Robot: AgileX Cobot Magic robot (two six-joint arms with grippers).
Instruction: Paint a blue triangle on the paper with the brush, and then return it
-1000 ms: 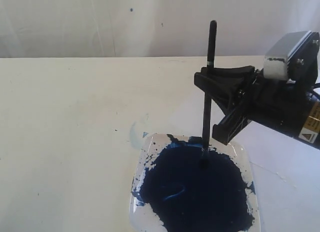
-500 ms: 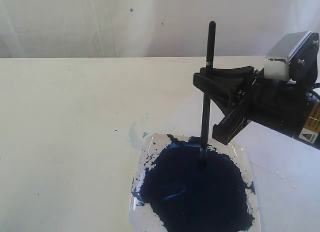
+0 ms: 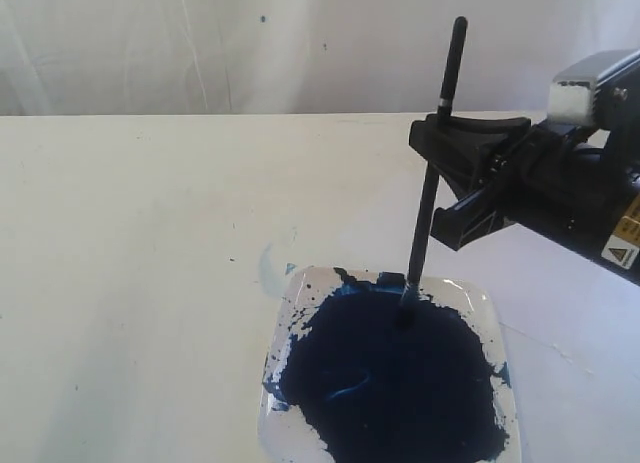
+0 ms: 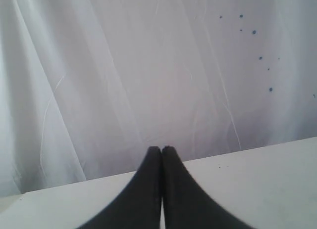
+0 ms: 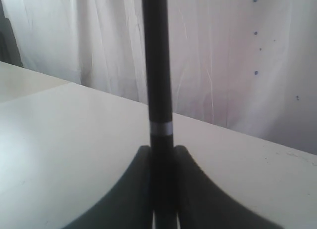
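Exterior view has the dish (image 3: 484, 295) nearest, at the lower edge, and it lies flat on the table (image 3: 130, 233). Dark blue paint (image 3: 390, 383) fills most of it, with splashes on the clear rim. A pale blue smear (image 3: 268, 263) is on the table just beside the far left corner of the dish.

The brush (image 3: 420, 253) stands with its tip in the paint, close to the far rim. It is not fully upright: the top end leans a little to the right. The right gripper (image 3: 432, 183) comes from the right side and holds the brush at the upper half of the handle.

In the right wrist view the two fingers (image 5: 133, 189) press on the brush (image 5: 158, 66) from both sides, below a silver ring (image 5: 161, 128).

In the left wrist view the left gripper (image 4: 162, 150) has its fingers touching each other with nothing between them. Behind it are the table and a white curtain (image 4: 124, 66) with small blue spots.
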